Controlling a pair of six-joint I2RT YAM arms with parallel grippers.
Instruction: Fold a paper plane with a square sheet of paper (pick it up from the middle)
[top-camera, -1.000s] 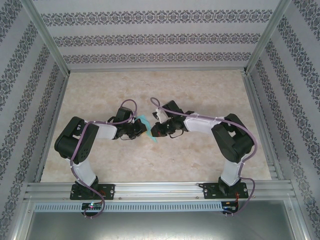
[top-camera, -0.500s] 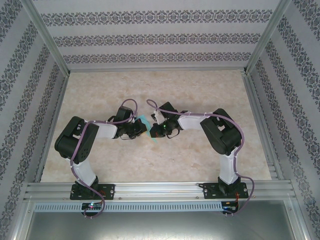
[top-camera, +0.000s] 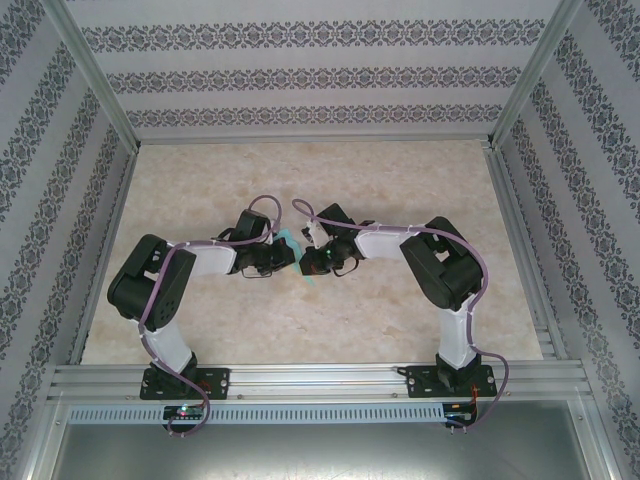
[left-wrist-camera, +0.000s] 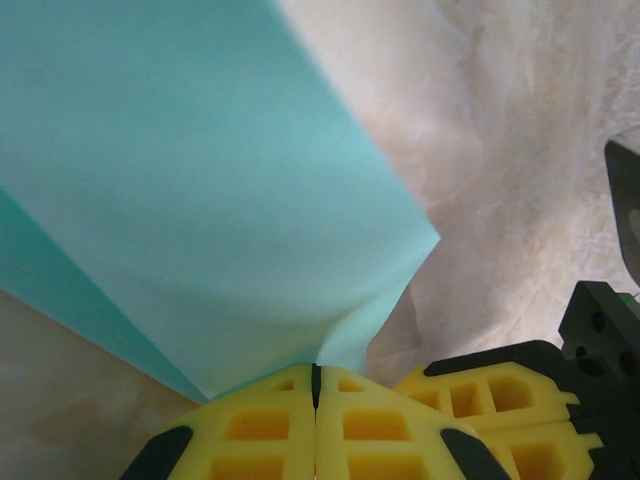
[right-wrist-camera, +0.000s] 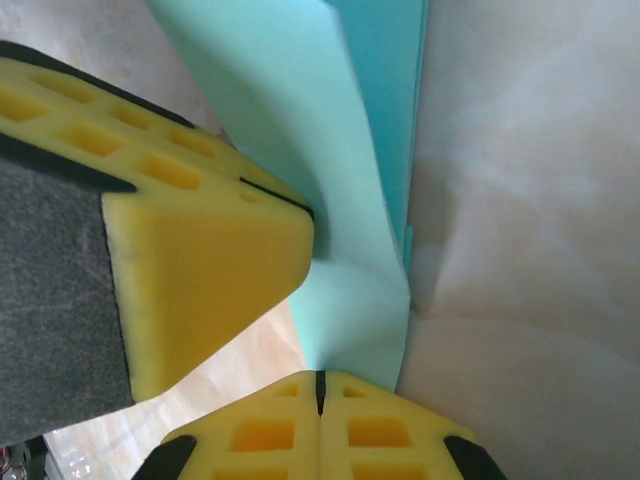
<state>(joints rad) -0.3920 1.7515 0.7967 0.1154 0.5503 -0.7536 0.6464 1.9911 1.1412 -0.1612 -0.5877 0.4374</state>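
The teal square sheet of paper (top-camera: 291, 241) is folded into layers and held up off the table's middle between both grippers. In the left wrist view the paper (left-wrist-camera: 200, 180) spreads wide, and my left gripper (left-wrist-camera: 316, 372) is shut with the paper's lower edge pinched in its seam. My right gripper (right-wrist-camera: 320, 378) is shut on another corner of the paper (right-wrist-camera: 300, 120), close beside the left one's yellow fingers (right-wrist-camera: 200, 250). From above, the left gripper (top-camera: 289, 256) and right gripper (top-camera: 306, 262) almost touch. Whether it has a paper plane's shape is hidden.
The marbled tabletop (top-camera: 400, 330) lies open all round the grippers. Aluminium frame rails (top-camera: 300, 380) run along the near edge, and patterned walls (top-camera: 300, 80) close the back and sides. Both arms' elbows stand out toward the table's sides.
The right arm's elbow has swung inward to the left, bringing its gripper lower. The left arm has edged slightly; the paper stays pinched between them.
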